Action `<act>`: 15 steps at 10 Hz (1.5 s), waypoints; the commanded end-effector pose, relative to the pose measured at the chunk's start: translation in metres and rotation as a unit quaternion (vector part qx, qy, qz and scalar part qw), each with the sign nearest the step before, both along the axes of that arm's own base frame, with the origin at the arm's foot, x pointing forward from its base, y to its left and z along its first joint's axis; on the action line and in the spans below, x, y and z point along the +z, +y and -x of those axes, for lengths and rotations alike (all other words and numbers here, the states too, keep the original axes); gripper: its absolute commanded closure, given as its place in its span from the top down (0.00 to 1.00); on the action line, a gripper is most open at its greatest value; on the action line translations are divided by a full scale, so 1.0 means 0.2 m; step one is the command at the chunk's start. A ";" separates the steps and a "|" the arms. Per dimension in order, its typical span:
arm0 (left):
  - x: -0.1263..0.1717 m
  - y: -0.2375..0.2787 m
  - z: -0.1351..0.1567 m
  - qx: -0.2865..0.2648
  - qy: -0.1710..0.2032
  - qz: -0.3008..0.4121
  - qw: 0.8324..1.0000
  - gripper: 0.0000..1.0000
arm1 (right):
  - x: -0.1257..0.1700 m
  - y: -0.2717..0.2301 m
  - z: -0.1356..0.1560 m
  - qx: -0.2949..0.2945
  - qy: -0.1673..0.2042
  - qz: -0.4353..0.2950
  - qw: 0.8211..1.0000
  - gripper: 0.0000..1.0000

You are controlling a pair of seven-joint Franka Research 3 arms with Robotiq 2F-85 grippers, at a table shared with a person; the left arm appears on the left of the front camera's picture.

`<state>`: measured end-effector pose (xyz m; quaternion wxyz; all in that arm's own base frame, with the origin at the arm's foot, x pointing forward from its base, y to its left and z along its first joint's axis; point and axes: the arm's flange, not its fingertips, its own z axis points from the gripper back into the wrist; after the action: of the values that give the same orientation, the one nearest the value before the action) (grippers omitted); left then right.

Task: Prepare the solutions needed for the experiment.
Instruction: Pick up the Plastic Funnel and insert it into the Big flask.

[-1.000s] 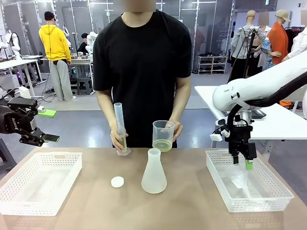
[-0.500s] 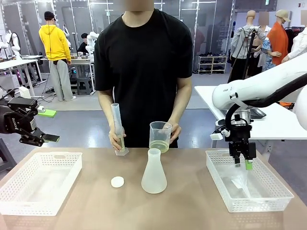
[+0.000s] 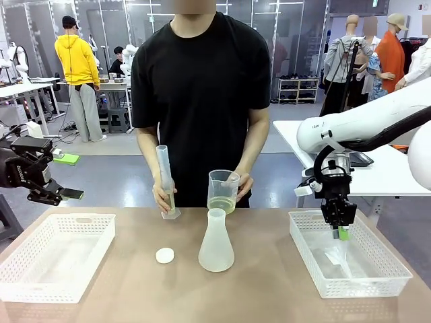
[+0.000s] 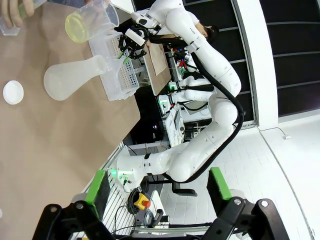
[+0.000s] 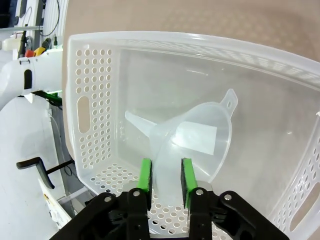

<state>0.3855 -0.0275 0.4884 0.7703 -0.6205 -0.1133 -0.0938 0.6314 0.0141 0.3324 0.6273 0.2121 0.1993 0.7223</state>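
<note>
The person across the table holds a clear beaker (image 3: 223, 192) with a shallow layer of pale yellow-green solution (image 3: 221, 204) in one hand. The other hand steadies a tall graduated cylinder (image 3: 166, 180) on the table. A frosted conical flask (image 3: 216, 242) stands at the table's middle. My right gripper (image 3: 341, 233) hangs low inside the right basket (image 3: 316, 259). Its pads stand narrowly apart, straddling the rim of a clear funnel (image 5: 195, 142) lying on its side. My left gripper (image 3: 62, 195) is open in the air off the table's left edge.
A white basket (image 3: 57, 256) sits at the near left. A small white cap (image 3: 164, 255) lies left of the flask. In the left wrist view, the flask (image 4: 75, 77) and the beaker (image 4: 90, 22) appear far off. Other people stand in the background.
My right gripper has shifted slightly left and lower into the basket, closer onto the funnel. The person has moved the beaker a little left. The left arm has stayed still.
</note>
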 end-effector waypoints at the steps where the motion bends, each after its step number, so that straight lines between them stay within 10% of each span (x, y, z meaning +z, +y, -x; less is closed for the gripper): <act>1: 0.01 0.00 0.00 -0.003 -0.002 0.009 1.000 1.00 | 0.01 0.00 -0.04 0.010 0.011 -0.020 1.000 0.07; 10: 0.01 0.00 0.00 -0.003 -0.002 0.009 1.000 1.00 | 0.15 0.03 0.04 0.002 0.017 -0.026 1.000 0.00; 15: 0.01 0.00 0.00 -0.003 -0.002 0.009 1.000 1.00 | 0.73 0.18 0.33 -0.043 -0.149 0.043 0.987 0.00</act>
<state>0.3855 -0.0274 0.4881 0.7702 -0.6207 -0.1128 -0.0936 0.5942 0.0447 0.4790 0.6658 0.1266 0.1420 0.7214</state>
